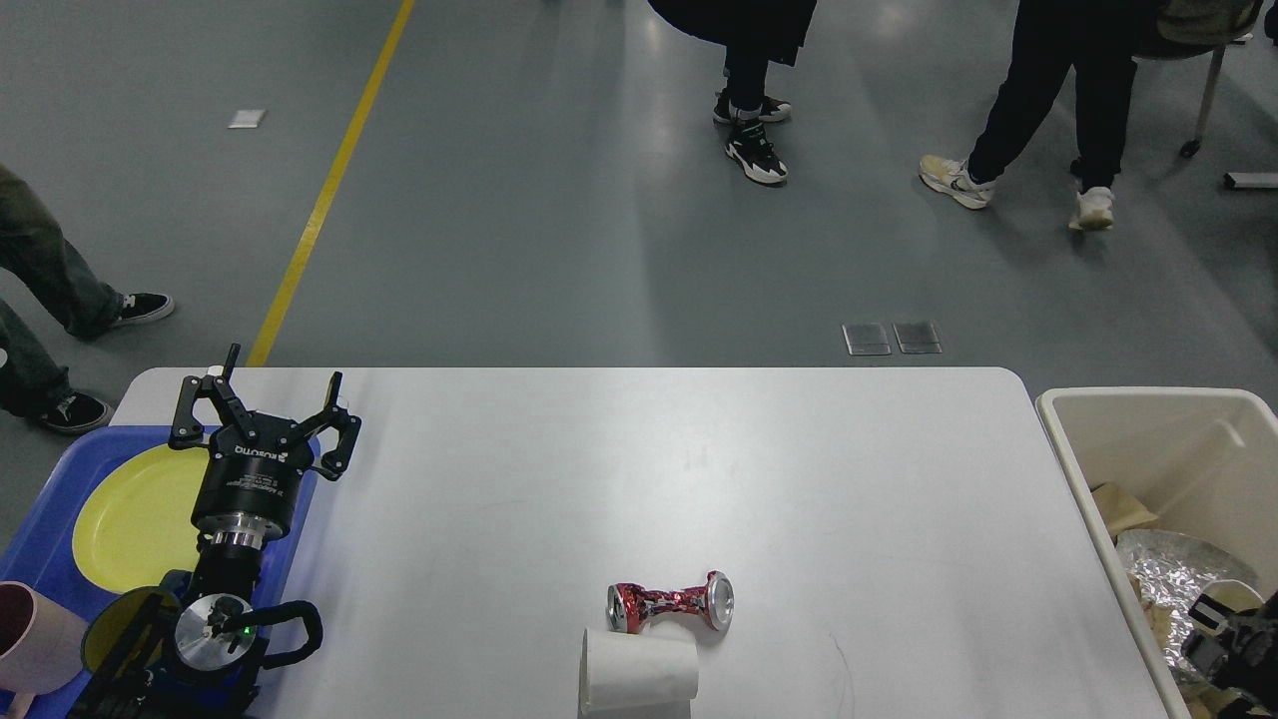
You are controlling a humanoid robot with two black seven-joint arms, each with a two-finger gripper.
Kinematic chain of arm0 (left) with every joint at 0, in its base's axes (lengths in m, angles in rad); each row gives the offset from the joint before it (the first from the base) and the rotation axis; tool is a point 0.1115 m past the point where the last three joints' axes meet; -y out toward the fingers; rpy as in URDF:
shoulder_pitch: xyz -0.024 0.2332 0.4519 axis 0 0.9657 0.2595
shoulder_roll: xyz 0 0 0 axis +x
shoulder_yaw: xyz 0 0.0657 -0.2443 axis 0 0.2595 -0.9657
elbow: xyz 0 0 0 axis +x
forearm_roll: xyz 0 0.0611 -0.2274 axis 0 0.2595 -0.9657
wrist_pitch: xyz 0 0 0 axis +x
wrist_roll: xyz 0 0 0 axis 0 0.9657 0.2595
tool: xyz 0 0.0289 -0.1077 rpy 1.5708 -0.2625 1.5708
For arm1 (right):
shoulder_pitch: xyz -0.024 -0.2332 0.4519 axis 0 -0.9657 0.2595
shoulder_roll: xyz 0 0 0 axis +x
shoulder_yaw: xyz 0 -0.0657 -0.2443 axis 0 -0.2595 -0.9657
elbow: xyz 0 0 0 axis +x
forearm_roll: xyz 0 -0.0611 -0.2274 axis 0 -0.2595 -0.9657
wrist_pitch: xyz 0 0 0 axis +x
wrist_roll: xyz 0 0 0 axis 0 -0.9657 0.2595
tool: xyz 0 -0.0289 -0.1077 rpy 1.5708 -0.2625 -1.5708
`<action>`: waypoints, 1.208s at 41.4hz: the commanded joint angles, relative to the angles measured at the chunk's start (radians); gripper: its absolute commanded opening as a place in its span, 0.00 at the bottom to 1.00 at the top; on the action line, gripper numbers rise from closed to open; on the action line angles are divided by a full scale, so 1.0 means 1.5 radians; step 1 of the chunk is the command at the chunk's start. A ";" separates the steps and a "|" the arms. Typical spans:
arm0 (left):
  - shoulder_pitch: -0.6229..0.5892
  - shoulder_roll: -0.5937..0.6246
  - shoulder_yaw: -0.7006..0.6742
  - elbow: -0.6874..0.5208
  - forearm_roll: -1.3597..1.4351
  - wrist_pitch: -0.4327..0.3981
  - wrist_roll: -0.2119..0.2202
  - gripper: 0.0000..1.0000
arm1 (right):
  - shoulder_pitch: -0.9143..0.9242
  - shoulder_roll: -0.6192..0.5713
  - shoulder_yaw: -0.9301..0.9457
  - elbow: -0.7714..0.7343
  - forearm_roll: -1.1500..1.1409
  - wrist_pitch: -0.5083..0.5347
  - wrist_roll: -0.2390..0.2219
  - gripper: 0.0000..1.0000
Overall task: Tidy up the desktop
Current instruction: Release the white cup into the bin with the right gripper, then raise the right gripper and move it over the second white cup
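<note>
The desktop [699, 469] is a wide white tabletop. A crushed red can [670, 604] lies near its front edge, touching a white paper cup [639, 677] that rests on its side. My left gripper [265, 394] stands open and empty above the table's left edge, by the blue tray. My right gripper [1230, 644] shows only as a small dark shape low inside the beige bin, beside a white cup [1236, 596]; its fingers cannot be told apart.
A blue tray [40, 544] at the left holds a yellow plate [130, 519], a pink cup [30, 649] and a dark yellow bowl [115, 624]. The beige bin [1148, 409] at the right contains crumpled foil [1168, 579] and brown paper [1123, 509]. People stand on the floor beyond the table.
</note>
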State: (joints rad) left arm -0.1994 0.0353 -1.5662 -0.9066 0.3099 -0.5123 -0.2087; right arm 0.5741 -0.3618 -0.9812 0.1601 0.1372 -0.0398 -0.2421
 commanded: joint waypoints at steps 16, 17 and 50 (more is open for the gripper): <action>0.000 0.000 0.000 0.000 0.000 0.000 0.000 0.97 | 0.006 0.004 0.002 0.013 0.000 -0.041 0.005 1.00; 0.000 0.000 0.000 0.000 0.000 0.000 0.000 0.97 | 0.007 0.003 0.003 0.013 0.000 -0.041 0.005 1.00; 0.000 0.000 0.000 0.000 0.000 0.001 0.000 0.97 | 0.587 -0.040 -0.117 0.399 -0.083 0.287 0.001 1.00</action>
State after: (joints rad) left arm -0.1994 0.0352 -1.5662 -0.9066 0.3098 -0.5123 -0.2086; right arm 1.2739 -0.4569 -1.0959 0.6288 0.0238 0.2916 -0.2378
